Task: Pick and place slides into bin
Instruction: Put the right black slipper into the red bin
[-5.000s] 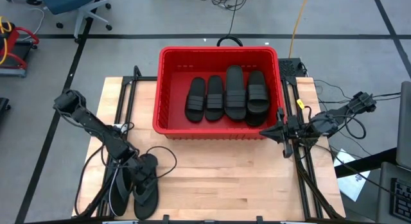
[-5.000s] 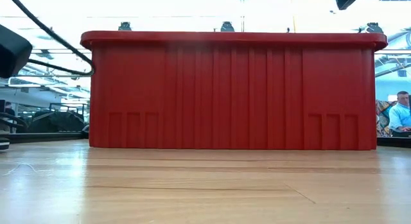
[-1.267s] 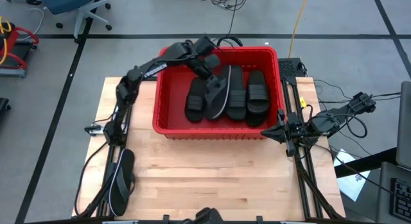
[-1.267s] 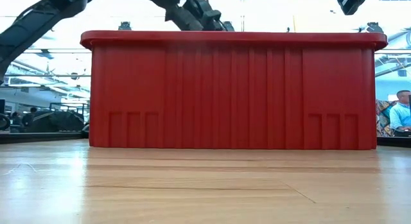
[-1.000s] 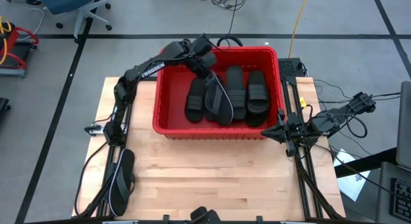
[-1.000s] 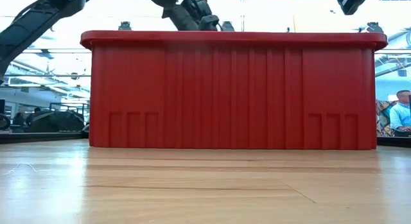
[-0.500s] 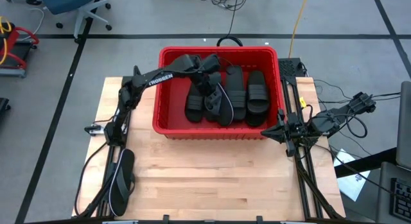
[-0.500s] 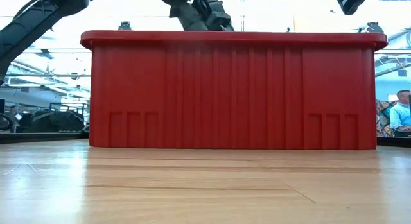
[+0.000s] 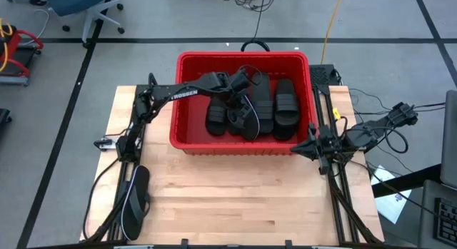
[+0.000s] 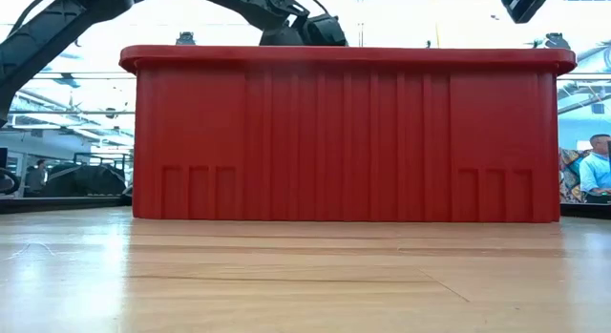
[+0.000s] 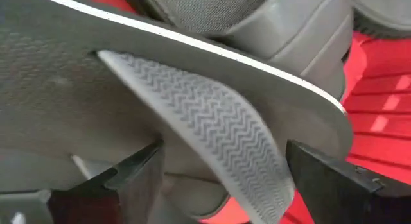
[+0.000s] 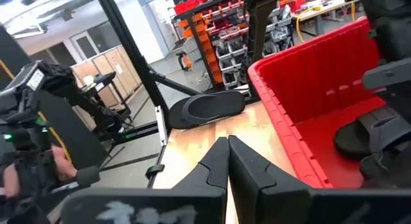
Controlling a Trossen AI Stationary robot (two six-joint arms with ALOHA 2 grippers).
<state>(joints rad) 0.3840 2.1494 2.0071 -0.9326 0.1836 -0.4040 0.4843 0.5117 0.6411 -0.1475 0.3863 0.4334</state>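
The red bin (image 9: 243,58) stands at the table's far middle, and its front wall (image 10: 344,133) fills the low view. Four black slides (image 9: 218,110) (image 9: 263,99) (image 9: 287,106) lie side by side on its floor. A thong flip-flop (image 9: 248,119) rests on top of them. My left gripper (image 9: 239,83) reaches into the bin from the left and stands open over the flip-flop's far end. Its fingers (image 11: 138,176) (image 11: 327,179) stand on either side of the ribbed strap (image 11: 212,121). My right gripper (image 9: 311,146) is shut beside the bin's near right corner. My left gripper slants down onto the flip-flop with the strap (image 11: 257,185) between its wide-apart fingers. I cannot tell whether either finger touches the strap. The flip-flop lies on the slides beneath it.
A second flip-flop (image 9: 136,199) lies at the table's near left corner and also shows in the right wrist view (image 12: 205,108). Bare wooden tabletop (image 9: 235,192) stretches in front of the bin. Arm frames and cables run along both table sides.
My left gripper has sunk deeper into the bin, moving toward the near and right side over the slides, and its wrist has rolled. The flip-flop stays lying on top of the slides.
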